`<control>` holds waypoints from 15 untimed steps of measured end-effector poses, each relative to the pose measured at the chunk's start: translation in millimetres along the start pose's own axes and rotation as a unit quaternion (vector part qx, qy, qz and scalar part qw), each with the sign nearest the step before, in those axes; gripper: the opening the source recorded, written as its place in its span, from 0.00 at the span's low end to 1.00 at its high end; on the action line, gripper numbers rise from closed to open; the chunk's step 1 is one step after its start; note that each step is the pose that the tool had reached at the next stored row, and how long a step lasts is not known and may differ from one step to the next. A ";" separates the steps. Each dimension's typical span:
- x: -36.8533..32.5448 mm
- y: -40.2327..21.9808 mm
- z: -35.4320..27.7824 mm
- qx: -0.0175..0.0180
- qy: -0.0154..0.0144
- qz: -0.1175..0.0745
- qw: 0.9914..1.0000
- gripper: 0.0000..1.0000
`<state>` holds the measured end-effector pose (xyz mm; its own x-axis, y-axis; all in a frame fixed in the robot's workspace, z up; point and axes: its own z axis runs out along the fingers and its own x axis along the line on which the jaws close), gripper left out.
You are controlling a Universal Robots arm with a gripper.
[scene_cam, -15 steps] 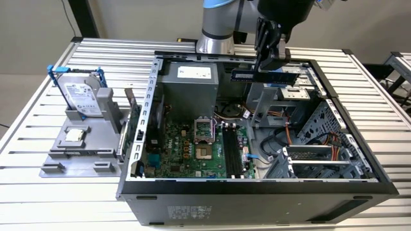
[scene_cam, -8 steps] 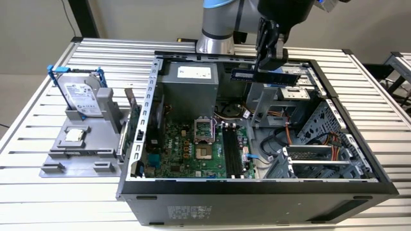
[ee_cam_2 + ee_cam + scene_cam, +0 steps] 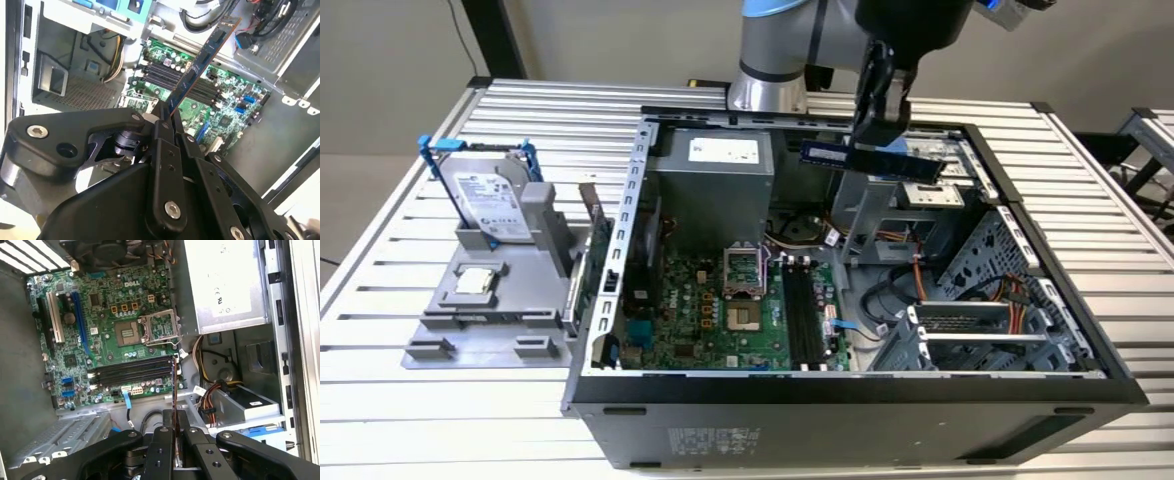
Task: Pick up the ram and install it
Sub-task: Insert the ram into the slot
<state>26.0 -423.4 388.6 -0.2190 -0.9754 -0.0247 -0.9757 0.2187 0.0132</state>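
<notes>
Dark blue ram (image 3: 203, 64) juts out, pinched edgewise in the claw (image 3: 166, 119).

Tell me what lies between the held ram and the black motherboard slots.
Nothing: in the second wrist view the ram hangs over the slots with only air between.

**Slatted table, plain wall**

A pale metal-slat table (image 3: 440, 430) spans the scene in even light. Beyond its far edge rise a beige wall (image 3: 387, 60) and a dark post (image 3: 500, 35). Another slatted table (image 3: 1154, 130) stands at the exterior view's right.
</notes>
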 end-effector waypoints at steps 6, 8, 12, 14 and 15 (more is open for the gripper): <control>0.0 0.0 0.0 0.001 0.000 0.046 0.999 0.00; 0.0 0.0 0.0 0.002 0.000 0.062 0.998 0.00; 0.0 0.0 0.0 0.002 -0.001 0.093 0.996 0.00; 0.0 0.0 0.0 0.003 -0.001 0.109 0.994 0.00; 0.0 0.0 0.0 0.003 -0.001 0.117 0.993 0.00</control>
<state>26.0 -423.4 388.6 -0.4406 -0.8974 -0.0241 -0.8977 0.4404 0.0131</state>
